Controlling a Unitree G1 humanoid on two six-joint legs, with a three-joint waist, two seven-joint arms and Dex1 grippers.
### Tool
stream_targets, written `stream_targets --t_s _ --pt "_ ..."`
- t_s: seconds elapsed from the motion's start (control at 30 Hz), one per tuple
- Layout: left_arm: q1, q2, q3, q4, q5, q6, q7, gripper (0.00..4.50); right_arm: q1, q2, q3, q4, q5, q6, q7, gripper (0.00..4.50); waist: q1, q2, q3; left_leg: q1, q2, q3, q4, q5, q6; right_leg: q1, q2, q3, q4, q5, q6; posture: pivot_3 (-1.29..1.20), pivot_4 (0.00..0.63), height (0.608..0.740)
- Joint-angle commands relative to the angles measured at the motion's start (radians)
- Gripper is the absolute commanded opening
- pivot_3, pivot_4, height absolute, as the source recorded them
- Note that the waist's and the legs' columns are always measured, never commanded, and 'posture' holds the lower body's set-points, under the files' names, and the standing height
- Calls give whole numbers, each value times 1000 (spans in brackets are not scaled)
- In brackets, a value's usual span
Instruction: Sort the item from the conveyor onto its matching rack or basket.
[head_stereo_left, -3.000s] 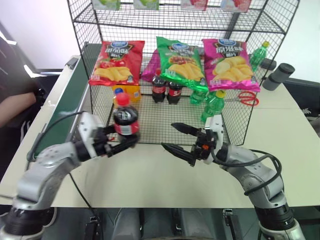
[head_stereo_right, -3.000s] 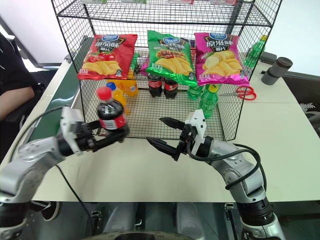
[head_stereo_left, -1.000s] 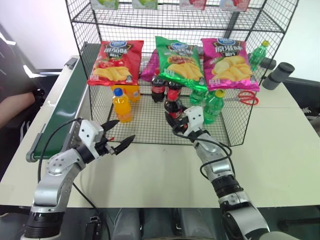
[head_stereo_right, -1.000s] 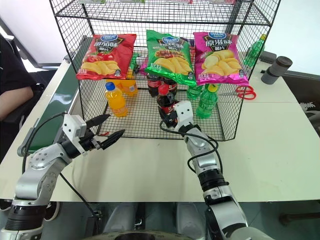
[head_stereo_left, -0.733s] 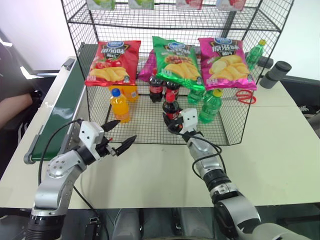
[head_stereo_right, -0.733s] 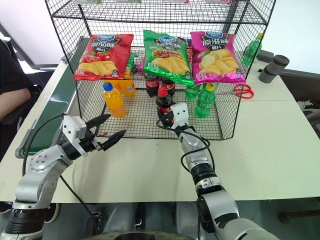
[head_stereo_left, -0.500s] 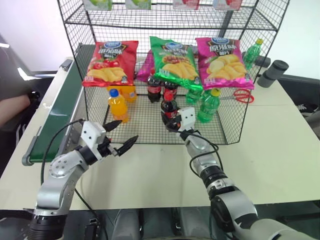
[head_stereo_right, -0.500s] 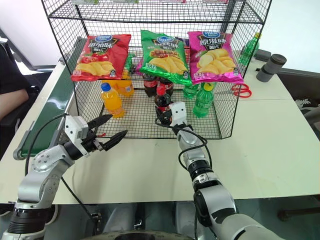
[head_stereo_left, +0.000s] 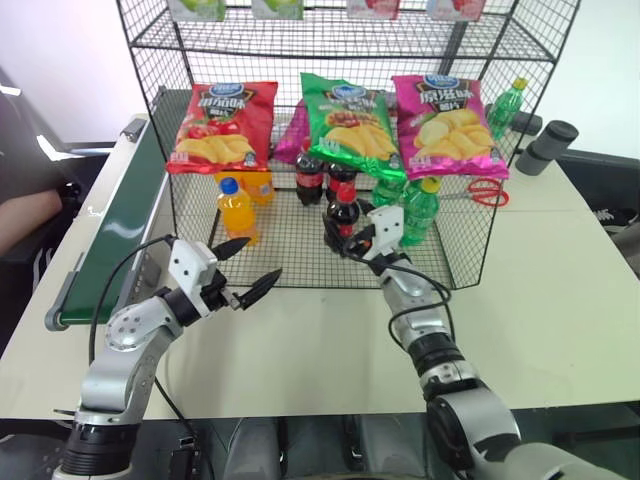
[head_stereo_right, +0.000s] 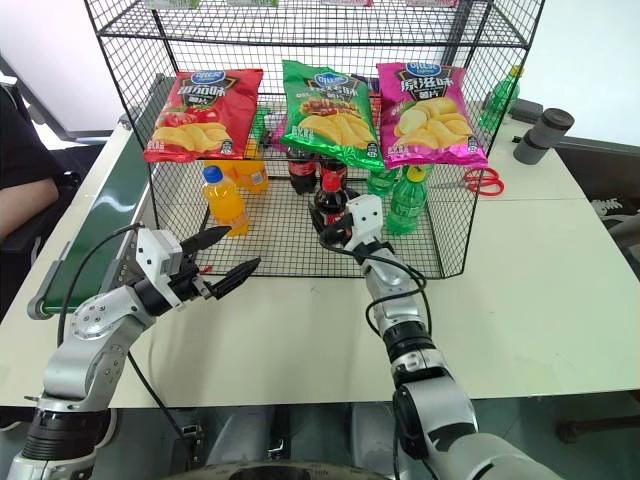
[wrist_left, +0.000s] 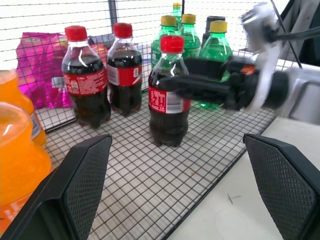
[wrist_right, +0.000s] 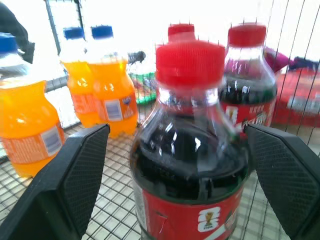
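Step in hand looks like the release: the cola bottle (head_stereo_left: 343, 213) stands upright on the mesh floor of the rack (head_stereo_left: 455, 262), near the front, just ahead of the two other cola bottles (wrist_left: 102, 75) further back. So it's among its own kind; orange-drink bottles (head_stereo_left: 234, 211) sit to the left, green bottles (head_stereo_left: 420, 212) to the right.

Right gripper (wrist_right: 177, 150): reaches forward into the rack's open front, fingers spread wide to either side of the bottle. Right wrist view shows the fingers wide open, with daylight between the left pad and the bottle body but none at the right pad's tip, so it's let go, not clamped. Left wrist view agrees: the black fingers flank the label without pinching. Arm extends forward and slightly left, wrist roughly level to a touch nose-up.

Left gripper (head_stereo_left: 245, 270): hovers over the table (head_stereo_left: 560, 290) at the near-left corner of the rack, fingers apart, holding nothing. Points forward and to the right, about level, toward the bottles.

Conveyor (head_stereo_left: 120, 215) runs along the far left; no item visible on the stretch of belt in view. A person's arm (head_stereo_left: 30, 205) rests beyond it on the left.

Next move, my read: pull the right gripper straight back out along its approach line, keeping the fingers wide so neither pad clips the bottle. Risk is mainly a nudge on the way out tipping it into the colas behind or the green bottle to the right. The crisp bags (head_stereo_left: 350, 120) hang low over the front, so don't lift much until clear.
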Motion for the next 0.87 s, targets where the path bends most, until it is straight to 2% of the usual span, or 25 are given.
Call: stream_targets --t_s 0.03,0.17,0.3,0.47,0.63,0.87 --pt "0 12 27 -14 -10 -18 -1 4500 78 -78 5 -218 55 100 95 4454 -1 0 0 0 0 0 0 0 0 0 0 0 0 0 0 0 150 740" --pt "-8 29 43 16 -3 -15 -2 4500 229 -242 -18 -474 135 259 219 4454 0 1 0 0 0 0 0 0 0 0 0 0 0 0 0 0 150 740" --pt "-20 67 77 61 2 -9 -2 4500 349 -404 -123 -662 249 406 280 4454 -1 1 0 0 0 0 0 0 0 1 0 0 0 0 0 0 150 740" --pt "-19 122 109 127 11 -12 -13 4500 486 -560 -305 -737 359 520 334 4454 5 1 0 1 0 0 0 0 0 2 1 0 -1 0 0 0 150 740" --pt "8 149 116 139 23 -10 -24 4500 582 -624 -389 -758 374 522 385 4454 8 1 0 1 0 0 0 0 1 2 2 0 -3 0 0 0 150 740" --pt "8 156 142 148 11 -27 -35 4500 527 -616 -381 -745 335 501 353 4454 6 1 0 2 0 0 0 0 1 3 2 0 -3 0 0 0 150 740"
